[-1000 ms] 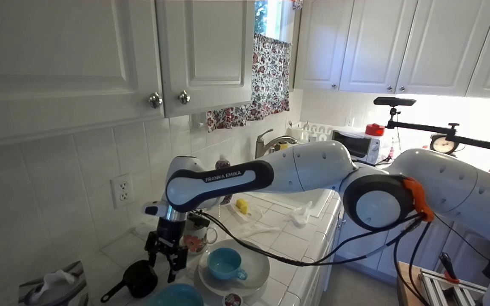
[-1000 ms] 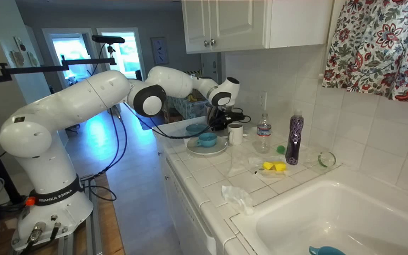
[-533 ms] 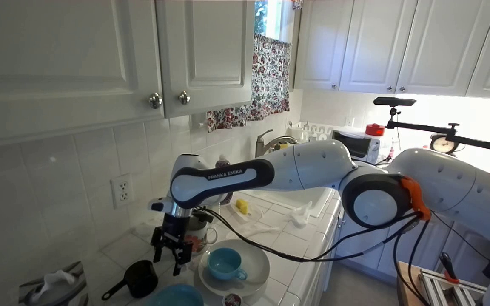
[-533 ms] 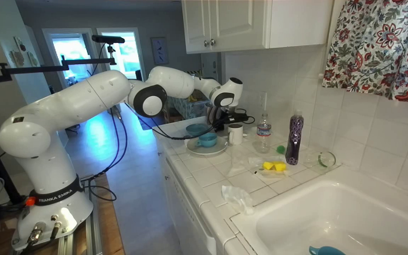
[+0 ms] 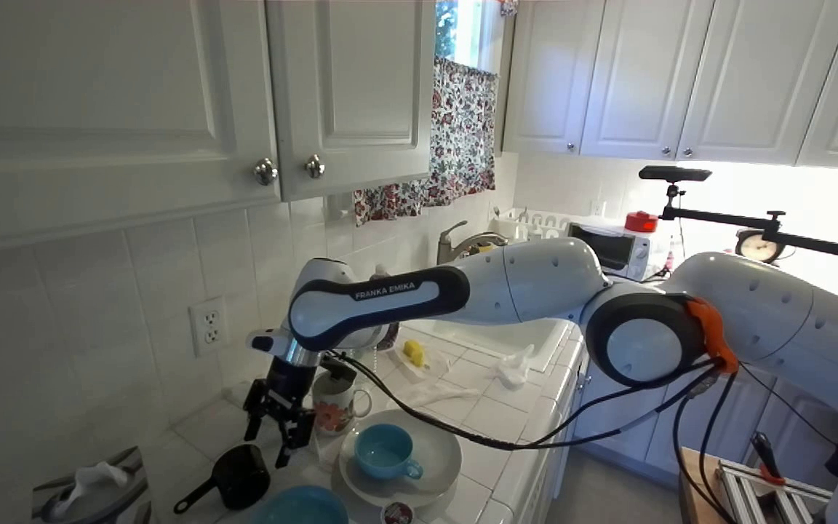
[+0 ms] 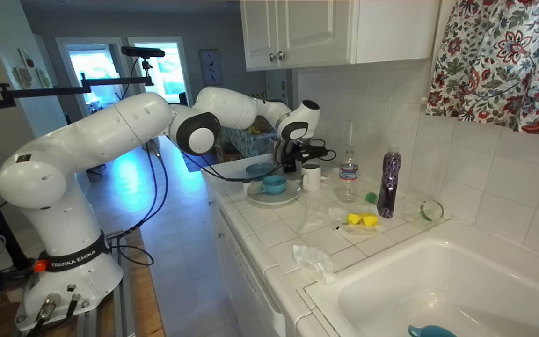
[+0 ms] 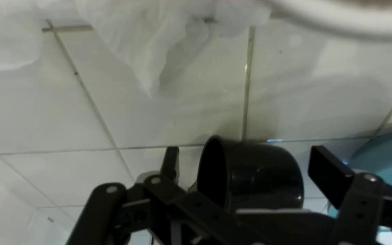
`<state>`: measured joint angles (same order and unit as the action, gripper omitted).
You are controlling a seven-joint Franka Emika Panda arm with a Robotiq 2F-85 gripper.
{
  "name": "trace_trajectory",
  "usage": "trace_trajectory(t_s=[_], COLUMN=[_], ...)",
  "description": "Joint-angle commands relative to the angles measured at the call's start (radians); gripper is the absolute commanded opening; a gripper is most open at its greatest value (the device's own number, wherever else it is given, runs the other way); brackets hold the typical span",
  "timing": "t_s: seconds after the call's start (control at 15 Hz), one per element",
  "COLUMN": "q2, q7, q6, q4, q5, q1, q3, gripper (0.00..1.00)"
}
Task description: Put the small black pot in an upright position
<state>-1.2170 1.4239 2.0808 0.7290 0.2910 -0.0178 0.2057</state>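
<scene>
Hovering with the gripper (image 5: 267, 445) near the blue bowl (image 5: 302, 503) in an exterior view, spreading the fingers (image 7: 330, 166) wide, grasping nothing, and framing between them in the wrist view the small black pot (image 7: 264, 175), lying on its side just beside the bowl with mouth turned away from it and base turned toward it. Sharing the tiled counter (image 5: 495, 404) in both exterior views with a pale plate (image 5: 441, 455) just beside the bowl, bearing a blue cup (image 5: 382, 453), a mug (image 5: 332, 407) near the bowl, and a purple bottle (image 6: 389, 187) well apart from it.
</scene>
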Motion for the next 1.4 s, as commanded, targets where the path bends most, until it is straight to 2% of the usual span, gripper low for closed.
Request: trace_trajectory(t_s=[0.0,0.27,0.8,0.93,1.13,1.33], q2=[0.0,0.0,-0.008,0.006,0.017,0.029], q7=[-0.01,-0.023,-0.066,-0.11,-0.181,-0.265], q6=[0.025,0.046,0.005,0.005,0.04,0.11], q4=[0.0,0.0,-0.011,0.006,0.019,0.035], q5=[0.012,0.021,0.033,0.037,0.037,0.031], q1=[0.0,-0.001,-0.015,-0.022,-0.034,-0.052], q3=[0.011,0.024,0.036,0.038,0.036,0.022], gripper=[0.99,1.0,1.0,0.95,0.98,0.95])
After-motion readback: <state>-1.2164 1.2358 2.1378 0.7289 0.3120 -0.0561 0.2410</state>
